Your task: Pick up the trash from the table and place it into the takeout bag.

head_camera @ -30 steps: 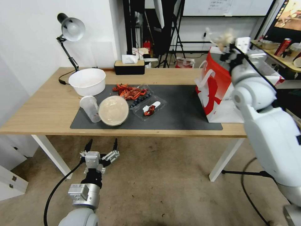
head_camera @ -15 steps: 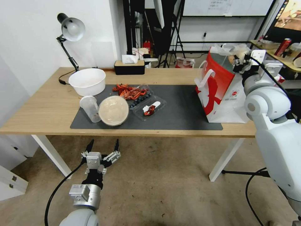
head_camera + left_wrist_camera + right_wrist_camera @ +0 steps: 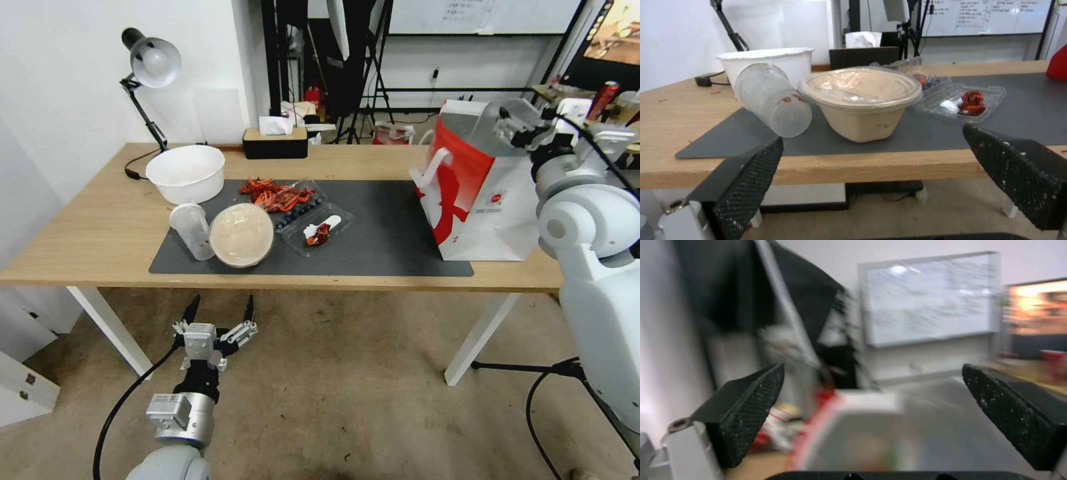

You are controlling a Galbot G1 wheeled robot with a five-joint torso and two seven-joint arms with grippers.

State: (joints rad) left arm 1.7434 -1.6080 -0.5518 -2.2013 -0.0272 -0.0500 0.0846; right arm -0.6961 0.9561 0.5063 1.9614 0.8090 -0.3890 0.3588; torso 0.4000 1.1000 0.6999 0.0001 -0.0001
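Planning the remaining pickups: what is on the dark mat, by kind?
Clear plastic cup: 1
Beige lidded bowl: 1
Clear trays: 2
Crayfish shell pile: 1
Takeout bag: 1
Total: 6

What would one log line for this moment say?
right gripper: open, above takeout bag | left gripper: open, in front of table edge | lidded bowl: on mat
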